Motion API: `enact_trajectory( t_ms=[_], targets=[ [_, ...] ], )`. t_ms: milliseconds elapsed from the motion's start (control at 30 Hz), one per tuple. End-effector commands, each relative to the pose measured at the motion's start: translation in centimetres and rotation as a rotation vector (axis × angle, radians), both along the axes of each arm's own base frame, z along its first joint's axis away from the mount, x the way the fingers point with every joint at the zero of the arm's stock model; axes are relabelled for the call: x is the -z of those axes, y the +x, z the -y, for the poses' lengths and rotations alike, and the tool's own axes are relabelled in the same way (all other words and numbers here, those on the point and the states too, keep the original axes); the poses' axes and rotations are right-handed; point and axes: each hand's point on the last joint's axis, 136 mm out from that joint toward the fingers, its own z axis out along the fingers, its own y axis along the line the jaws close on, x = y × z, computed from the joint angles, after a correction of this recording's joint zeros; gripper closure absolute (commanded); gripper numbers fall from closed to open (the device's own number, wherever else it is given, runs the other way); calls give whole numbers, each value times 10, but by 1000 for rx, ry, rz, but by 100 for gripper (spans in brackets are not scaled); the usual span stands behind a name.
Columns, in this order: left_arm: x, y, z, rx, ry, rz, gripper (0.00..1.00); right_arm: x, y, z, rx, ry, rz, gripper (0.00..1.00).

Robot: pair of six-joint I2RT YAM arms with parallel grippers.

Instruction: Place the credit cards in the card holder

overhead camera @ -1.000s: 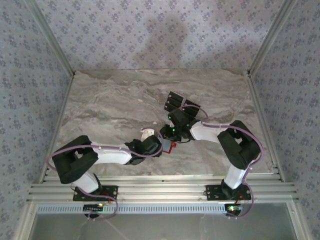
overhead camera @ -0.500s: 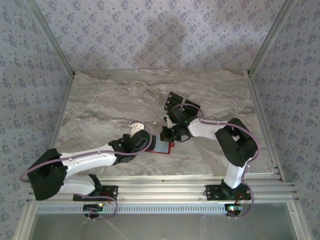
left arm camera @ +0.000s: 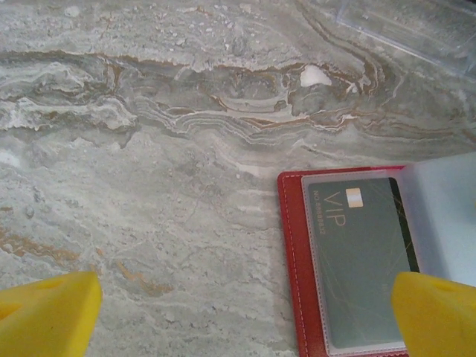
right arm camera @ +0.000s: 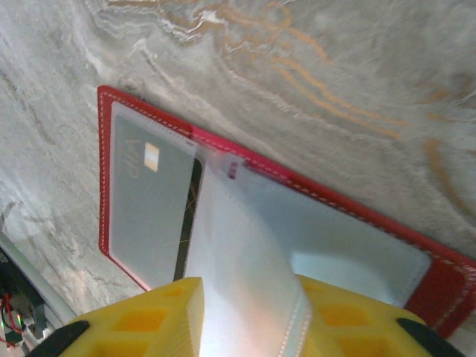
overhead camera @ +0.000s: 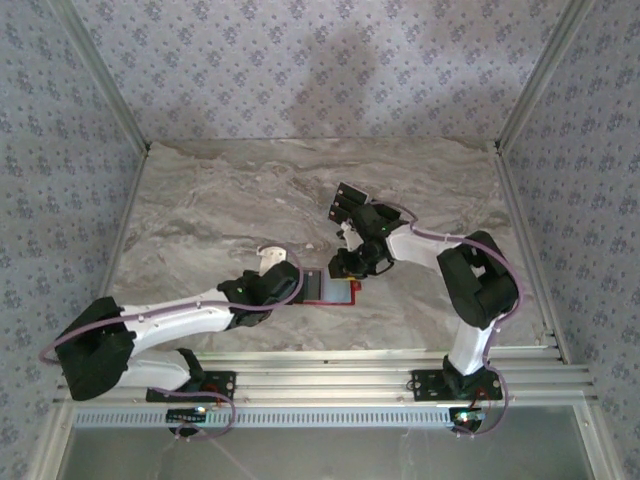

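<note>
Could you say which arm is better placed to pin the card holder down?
Probably left: the left gripper hangs open over the edge of the card holder, while the right gripper has a clear sleeve between its fingers.

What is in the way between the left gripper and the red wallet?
Nothing visible. The open left gripper hangs over the bare table beside the card holder's red edge. One of its fingertips overlaps the open holder, where one card sits in a sleeve.

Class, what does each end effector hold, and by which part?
Left end effector: nothing. The holder's clear sleeve stands between the right end effector's fingers; grip unclear.
</note>
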Motion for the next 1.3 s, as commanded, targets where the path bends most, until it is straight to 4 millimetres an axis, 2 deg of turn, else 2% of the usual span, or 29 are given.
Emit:
enact_trajectory(
  t_ms=[0, 333, 567, 1033, 1267],
  targets=[
    [5, 1, 5, 3, -15, -10, 0, -13, -10, -8, -1, 43, -6, 63],
    [11, 1, 10, 16, -22, -22, 0, -30, -17, -7, 67, 112, 23, 61],
    [12, 1, 9, 15, -24, -22, 0, -33, -18, -3, 99, 137, 37, 62],
    [11, 0, 7, 10, -30, -16, 1, -50, -6, -21, 152, 309, 37, 64],
    [11, -1, 6, 9, -32, -15, 1, -41, -3, -26, 164, 302, 20, 68]
  ],
)
